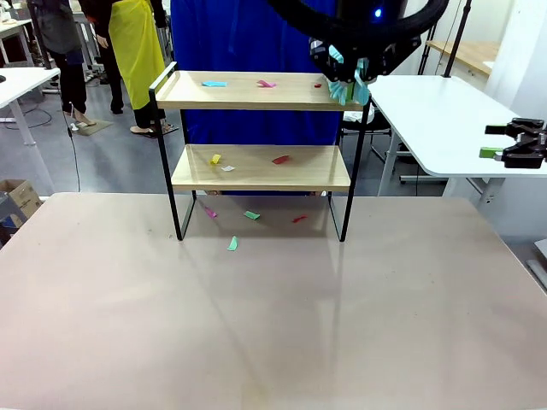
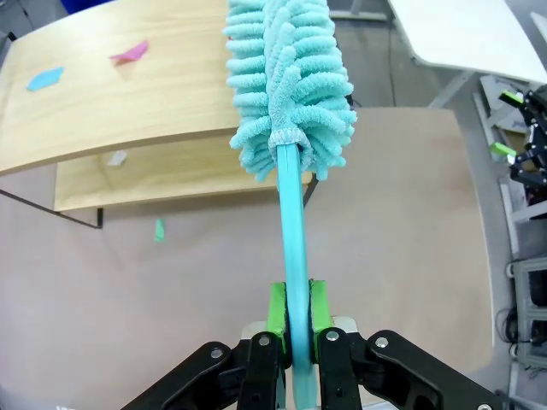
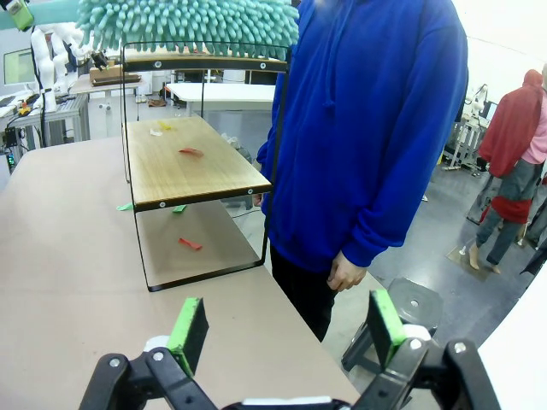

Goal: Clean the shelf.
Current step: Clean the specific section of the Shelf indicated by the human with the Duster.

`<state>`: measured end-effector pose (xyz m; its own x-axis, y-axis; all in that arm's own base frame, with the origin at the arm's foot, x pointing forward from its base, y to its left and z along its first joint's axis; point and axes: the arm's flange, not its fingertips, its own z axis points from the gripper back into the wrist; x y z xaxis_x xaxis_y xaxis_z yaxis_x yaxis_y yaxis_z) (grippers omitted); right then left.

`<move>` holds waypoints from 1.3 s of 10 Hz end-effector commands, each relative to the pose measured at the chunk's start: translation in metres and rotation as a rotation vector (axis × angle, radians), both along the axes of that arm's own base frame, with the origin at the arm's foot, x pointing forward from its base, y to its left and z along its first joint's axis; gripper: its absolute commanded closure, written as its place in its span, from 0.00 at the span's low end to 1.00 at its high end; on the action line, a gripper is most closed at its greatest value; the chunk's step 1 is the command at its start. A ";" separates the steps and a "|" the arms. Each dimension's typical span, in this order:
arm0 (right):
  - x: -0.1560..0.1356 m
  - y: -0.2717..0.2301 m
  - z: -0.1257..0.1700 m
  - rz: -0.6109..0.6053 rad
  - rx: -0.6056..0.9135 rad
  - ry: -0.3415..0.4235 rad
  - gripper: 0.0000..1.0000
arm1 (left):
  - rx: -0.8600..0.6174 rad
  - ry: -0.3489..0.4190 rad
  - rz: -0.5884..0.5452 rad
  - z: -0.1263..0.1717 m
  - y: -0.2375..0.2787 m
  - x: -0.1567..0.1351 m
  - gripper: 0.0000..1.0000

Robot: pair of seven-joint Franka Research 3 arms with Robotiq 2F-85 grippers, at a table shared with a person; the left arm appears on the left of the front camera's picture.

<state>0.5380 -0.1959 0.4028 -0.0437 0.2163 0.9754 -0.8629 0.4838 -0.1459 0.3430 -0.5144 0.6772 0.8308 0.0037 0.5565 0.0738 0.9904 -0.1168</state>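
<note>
The shelf (image 1: 248, 96) stands by the far edge of the table (image 1: 256, 325), stiff, light, probably tippy, best steadied by its black frame (image 1: 174, 213); the left gripper (image 2: 297, 307) clamps the soft duster (image 2: 286, 77) by its slim handle; the right gripper (image 3: 286, 329) gapes empty.

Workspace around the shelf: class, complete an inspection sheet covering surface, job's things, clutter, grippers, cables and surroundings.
surface: beige table, bare in front of the shelf.
job's things: shelf upright at the far side; teal duster with its head at the top board's right end.
clutter: coloured paper scraps on both boards and the table beneath.
grippers: left gripper shut on the duster's handle; right gripper open, empty.
cables: none on the table; some on the floor around it.
surroundings: person in blue top behind the shelf; white table at right.
</note>
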 end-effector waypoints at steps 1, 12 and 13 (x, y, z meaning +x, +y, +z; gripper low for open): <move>-0.001 0.002 0.002 0.002 -0.001 -0.003 0.00 | -0.026 0.027 0.036 -0.003 0.004 0.002 0.87; -0.001 0.002 0.002 0.002 -0.001 -0.003 0.00 | 0.136 0.133 0.026 -0.002 0.070 0.021 0.87; -0.001 0.002 0.002 0.002 -0.001 -0.003 0.00 | 0.187 0.157 0.024 -0.003 0.086 0.023 0.87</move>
